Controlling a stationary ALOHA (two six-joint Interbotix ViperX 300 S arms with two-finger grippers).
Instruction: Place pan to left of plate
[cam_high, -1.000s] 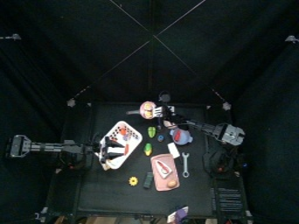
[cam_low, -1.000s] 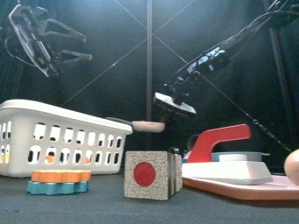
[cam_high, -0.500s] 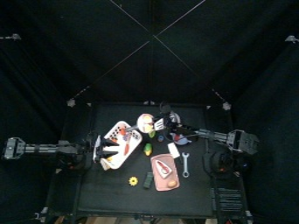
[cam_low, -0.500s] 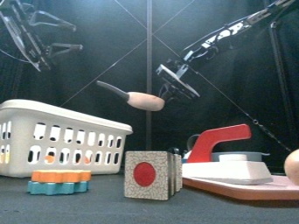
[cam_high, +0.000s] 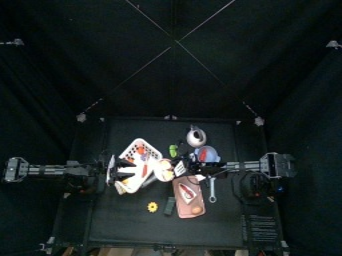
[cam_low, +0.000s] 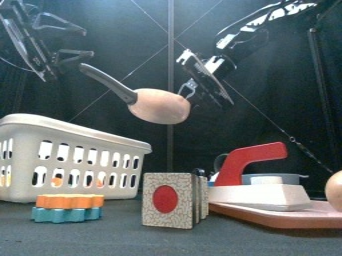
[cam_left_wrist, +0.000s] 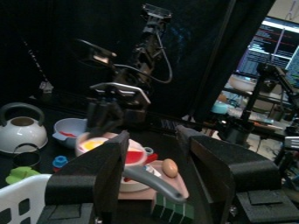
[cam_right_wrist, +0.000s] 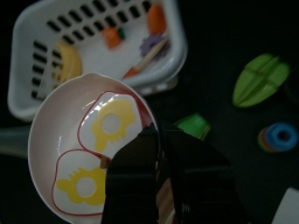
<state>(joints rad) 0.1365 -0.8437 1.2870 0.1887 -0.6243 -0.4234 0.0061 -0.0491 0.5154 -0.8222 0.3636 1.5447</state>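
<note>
The pan (cam_low: 160, 105) hangs in the air above the table, its tan underside facing the front view and its dark handle slanting up to the left. My right gripper (cam_low: 201, 88) is shut on its rim. The right wrist view shows its inside (cam_right_wrist: 87, 140), pale with yellow egg shapes, above my jaws. From above, the pan (cam_high: 163, 172) sits just right of the white basket (cam_high: 138, 155). A flat pink tray (cam_high: 191, 195) lies at the front; I cannot tell whether it is the plate. My left gripper (cam_left_wrist: 163, 144) stands open and holds nothing.
A small grey kettle (cam_high: 198, 135) and a red-and-blue bowl (cam_high: 207, 155) stand behind the pan. A red-handled iron (cam_low: 257, 168) rests on the pink tray (cam_low: 274, 213). A dice-like block (cam_low: 171, 198) and an orange-blue gear (cam_low: 67, 207) sit at the front edge.
My right arm has carried the pan from the table's far middle toward the front, now beside the basket and nearer the front camera. The left arm has barely moved.
</note>
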